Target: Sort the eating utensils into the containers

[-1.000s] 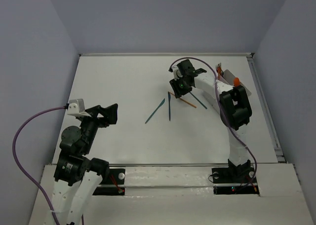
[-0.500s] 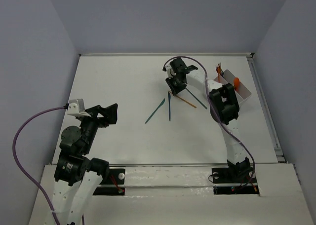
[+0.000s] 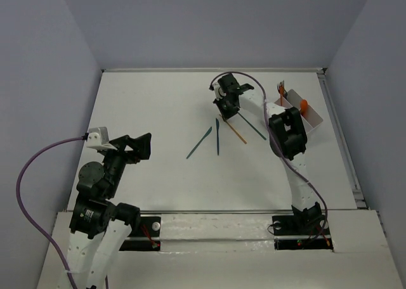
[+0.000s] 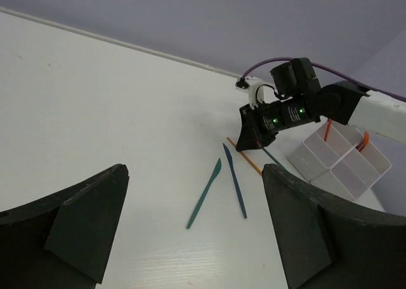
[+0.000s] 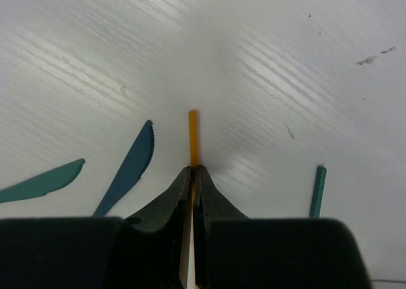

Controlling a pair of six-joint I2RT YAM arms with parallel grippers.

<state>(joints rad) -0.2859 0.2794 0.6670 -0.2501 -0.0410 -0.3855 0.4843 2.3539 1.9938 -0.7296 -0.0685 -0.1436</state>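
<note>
My right gripper [image 3: 224, 114] is down at the table and shut on one end of a thin orange utensil [image 3: 237, 134]. In the right wrist view the orange handle [image 5: 193, 135] sticks out past the closed fingertips [image 5: 193, 170]. A dark blue knife [image 3: 217, 137] and a teal knife [image 3: 199, 143] lie just left of it, and a teal utensil [image 3: 255, 129] lies to its right. The white divided tray [image 3: 312, 118] stands at the far right with orange utensils [image 3: 280, 89] upright in it. My left gripper [image 3: 137, 146] is open and empty, raised at the left.
A purple cable [image 3: 248, 78] loops over the right arm near the gripper. The table's raised back edge [image 3: 209, 69] and right rail [image 3: 339, 137] border the work area. The tray also shows in the left wrist view [image 4: 325, 168], right of the knives [image 4: 234, 180].
My right arm reached left and down onto the orange utensil. The utensil's free end has swung toward the near side. The left arm has not moved.
</note>
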